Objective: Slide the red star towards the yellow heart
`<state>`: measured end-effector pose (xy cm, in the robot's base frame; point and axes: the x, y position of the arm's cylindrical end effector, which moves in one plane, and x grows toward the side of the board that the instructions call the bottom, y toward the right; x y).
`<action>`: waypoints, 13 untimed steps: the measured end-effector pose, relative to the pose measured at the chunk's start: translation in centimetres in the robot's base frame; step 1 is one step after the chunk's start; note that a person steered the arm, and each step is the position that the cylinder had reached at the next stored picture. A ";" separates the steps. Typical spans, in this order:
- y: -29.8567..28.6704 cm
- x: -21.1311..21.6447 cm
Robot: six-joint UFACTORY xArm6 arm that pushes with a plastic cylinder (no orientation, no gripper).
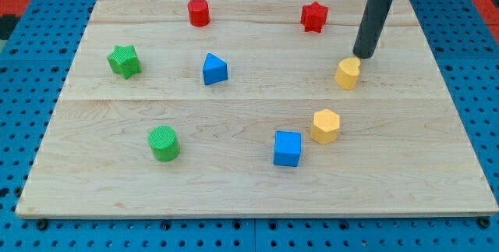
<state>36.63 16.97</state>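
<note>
Landmark: yellow heart (348, 73), toward the view's right side of the wooden board (249, 182). All places below are given from it.

- Red star (313, 17): the task's block. Toward the view's top and slightly to the view's left of the heart, well apart from it, near the board's top edge. Nothing lies between the two.
- My tip (364, 55): lower end of a straight dark rod, just beside the heart on its upper-right; whether it touches cannot be told. The tool has no jaws, so there is nothing to spread or pinch; it holds nothing.
- Yellow hexagonal block (325, 126): near, toward the view's bottom.
- Blue cube (287, 148): beyond the hexagon, bottom-left of the heart.
- Blue triangular block (214, 69): well to the view's left, about level.
- Red cylinder (199, 12): far to the upper left.
- Green star (124, 61): farthest left, about level.
- Green cylinder (164, 143): far to the lower left.

Risks, as judged:
- The tip sits by the heart, not the star. Moving off carelessly could nudge the heart and shift the target.
- To push the star toward the heart the tip must reach the star's far, top side, where little board remains.
- An off-centre push on the star's points could spin it or send it sideways.
</note>
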 end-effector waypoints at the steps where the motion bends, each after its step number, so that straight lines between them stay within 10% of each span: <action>1: -2.6 0.8; 2: -0.5 -0.3; 4: -2.5 -16.9; 7: -2.2 -9.6; 8: -1.7 -16.5; 11: -2.9 -9.2; 13: -7.3 -14.9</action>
<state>21.74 9.69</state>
